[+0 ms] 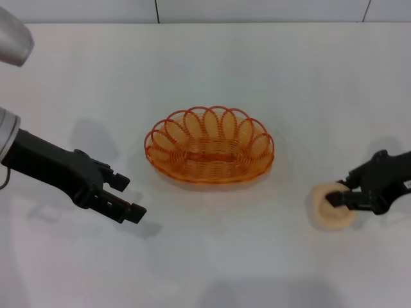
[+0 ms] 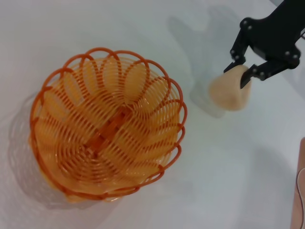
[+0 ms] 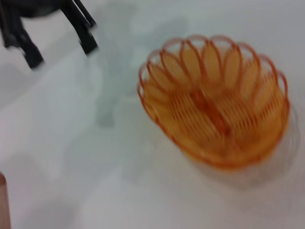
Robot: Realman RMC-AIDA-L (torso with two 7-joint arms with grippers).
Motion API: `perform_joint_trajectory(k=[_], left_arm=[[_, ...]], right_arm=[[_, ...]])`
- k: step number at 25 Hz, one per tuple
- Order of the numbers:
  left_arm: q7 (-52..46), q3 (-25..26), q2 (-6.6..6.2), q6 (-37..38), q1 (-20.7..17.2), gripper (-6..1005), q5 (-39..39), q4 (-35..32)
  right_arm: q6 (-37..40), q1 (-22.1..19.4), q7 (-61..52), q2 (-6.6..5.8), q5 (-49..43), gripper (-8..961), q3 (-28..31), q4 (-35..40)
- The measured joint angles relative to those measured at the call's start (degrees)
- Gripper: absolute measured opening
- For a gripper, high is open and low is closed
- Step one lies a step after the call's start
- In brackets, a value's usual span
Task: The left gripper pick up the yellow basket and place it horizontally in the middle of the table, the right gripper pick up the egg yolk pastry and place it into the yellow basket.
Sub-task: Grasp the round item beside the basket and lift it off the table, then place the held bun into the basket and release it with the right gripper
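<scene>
The yellow basket point(image 1: 209, 146) lies lengthwise across the middle of the white table point(image 1: 295, 64), upright and empty. It also shows in the left wrist view point(image 2: 107, 143) and the right wrist view point(image 3: 214, 119). My left gripper point(image 1: 126, 196) is open and empty, hovering left of and nearer than the basket; it also shows in the right wrist view point(image 3: 59, 45). My right gripper point(image 1: 338, 195) is shut on the egg yolk pastry point(image 1: 329, 212) at the right, low over the table and apart from the basket. The left wrist view shows this grip point(image 2: 241, 75) on the pastry point(image 2: 228, 93).
The table's far edge meets a pale tiled wall point(image 1: 192, 9). A brown edge point(image 2: 301, 191) shows at the border of the left wrist view.
</scene>
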State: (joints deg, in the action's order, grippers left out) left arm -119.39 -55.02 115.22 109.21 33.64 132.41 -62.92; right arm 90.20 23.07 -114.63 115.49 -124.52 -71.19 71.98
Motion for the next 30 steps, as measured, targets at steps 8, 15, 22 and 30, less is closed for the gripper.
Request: perform_joint_trajectory(k=[8,15,22,30], left_arm=[[0.4,-0.1,0.00,-0.2,0.0,888,-0.1,0.0],[0.8,-0.2,0.61,-0.4,0.0,888,-0.1,0.0],[0.9,-0.1,0.81,-0.6,0.0,887,-0.1,0.0],[0.9,-0.3,0.96,-1.0,0.1,887,-0.1,0.0]], right_arm=[[-1.6,3.0,-0.5,0.00,6.9,168,-2.2,5.0],[-9.3,8.6,-0.7,0.23,7.6,90,-9.7,2.1],[-16.5,12.2,-0.8,0.42,8.2,54,-14.0,-1.3],[-21.4,12.8,-0.8,0.44,8.7,51,-15.8,-2.8]])
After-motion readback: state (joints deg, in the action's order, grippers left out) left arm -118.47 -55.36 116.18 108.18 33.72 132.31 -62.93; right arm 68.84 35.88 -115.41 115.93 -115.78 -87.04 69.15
